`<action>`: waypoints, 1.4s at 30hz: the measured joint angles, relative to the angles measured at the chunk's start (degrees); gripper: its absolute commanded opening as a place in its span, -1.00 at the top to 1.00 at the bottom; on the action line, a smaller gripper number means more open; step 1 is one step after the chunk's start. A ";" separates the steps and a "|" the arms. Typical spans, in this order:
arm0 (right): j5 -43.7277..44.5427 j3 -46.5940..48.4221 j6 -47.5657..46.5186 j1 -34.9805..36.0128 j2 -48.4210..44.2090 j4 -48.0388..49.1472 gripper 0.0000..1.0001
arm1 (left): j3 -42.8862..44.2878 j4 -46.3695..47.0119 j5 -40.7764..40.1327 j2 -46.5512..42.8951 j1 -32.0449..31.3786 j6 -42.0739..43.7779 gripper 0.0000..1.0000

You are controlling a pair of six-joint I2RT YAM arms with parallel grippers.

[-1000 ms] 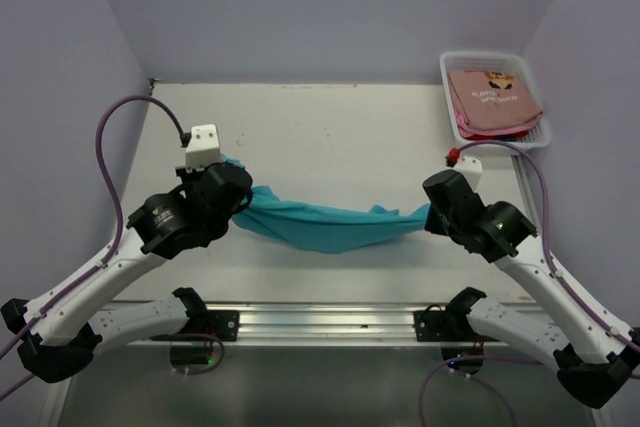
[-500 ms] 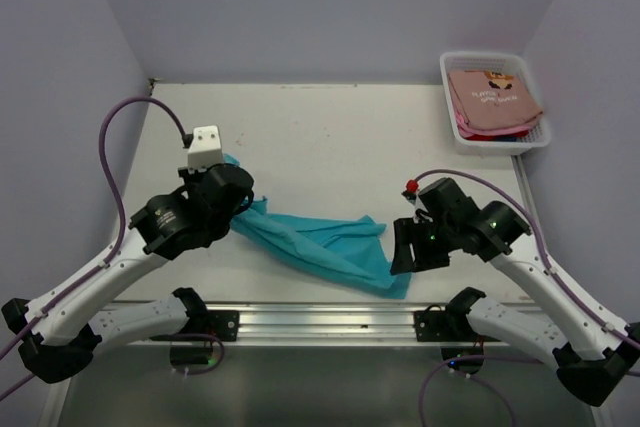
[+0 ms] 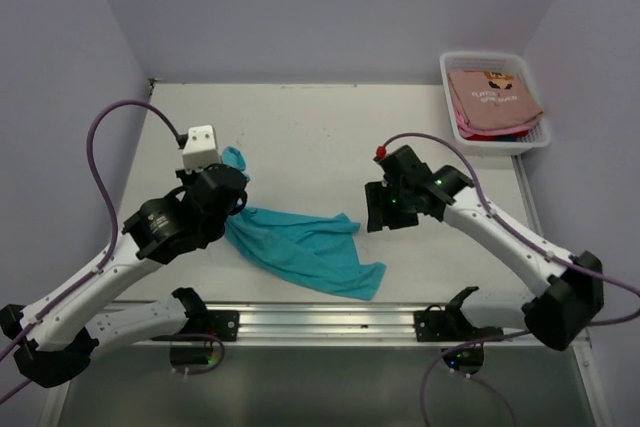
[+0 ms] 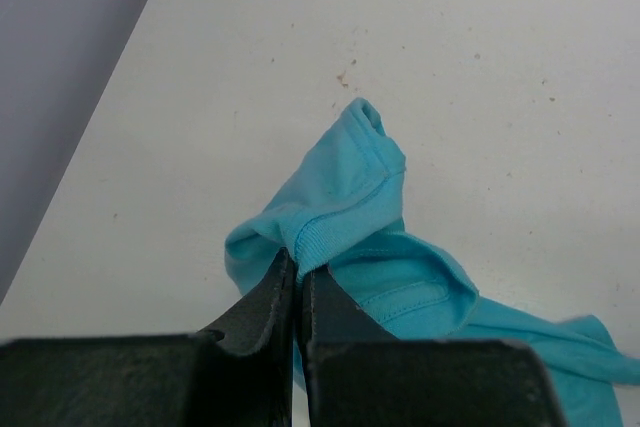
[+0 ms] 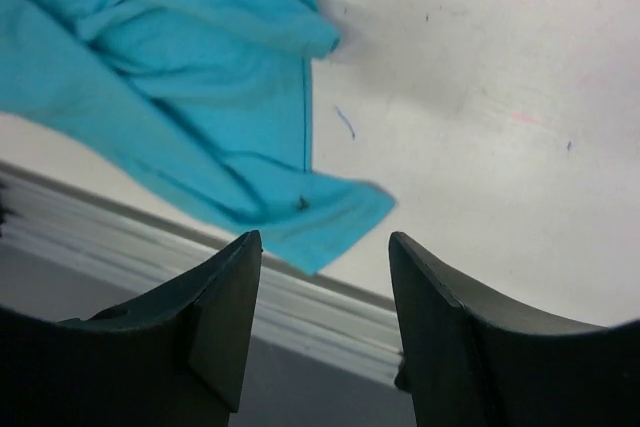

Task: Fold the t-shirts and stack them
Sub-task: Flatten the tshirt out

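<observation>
Teal t-shirt (image 3: 300, 252) — free of right pincer (image 5: 322, 247) now; slack

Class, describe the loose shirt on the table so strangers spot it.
Near the front of the white table lies a crumpled teal cloth t-shirt, pinched by the left gripper. Unlike the salmon-pink printed shirt in the white basket, it is plain.

Left arm reaches in from the near left corner of the table (image 3: 300, 137), left gripper (image 4: 297, 272) pinched tight on the teal t-shirt (image 4: 350, 197). Right arm bends inward over the table's middle, right gripper (image 5: 325, 247) spread apart.
</observation>
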 measured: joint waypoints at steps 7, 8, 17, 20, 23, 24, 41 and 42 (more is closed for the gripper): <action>2.16 0.94 -3.26 0.02 19.56 13.86 -0.11 | -0.35 2.45 1.88 0.24 0.22 0.50 1.00; 2.21 1.42 -3.52 0.02 20.92 14.64 -0.11 | -0.35 2.69 2.05 0.35 0.22 0.50 1.00; 2.36 6.25 -5.62 0.09 31.58 22.01 -0.04 | -0.35 4.20 3.50 0.96 0.22 0.52 1.00; 1.90 6.47 -5.77 0.09 33.92 23.17 0.01 | -0.35 4.20 3.50 0.96 0.22 0.52 1.00; 1.81 6.47 -5.84 0.20 34.16 23.26 0.09 | -0.35 4.17 3.48 0.92 0.22 0.52 1.00; 1.81 6.47 -5.88 0.20 34.12 23.52 0.13 | -0.35 4.17 3.48 0.90 0.22 0.52 1.00; -1.97 -4.74 -3.72 1.42 29.18 27.04 0.21 | -0.90 4.04 3.43 -0.63 0.22 0.42 1.00; -2.12 -4.79 -3.69 1.42 29.18 27.15 0.22 | -0.92 4.07 3.43 -0.68 0.22 0.42 1.00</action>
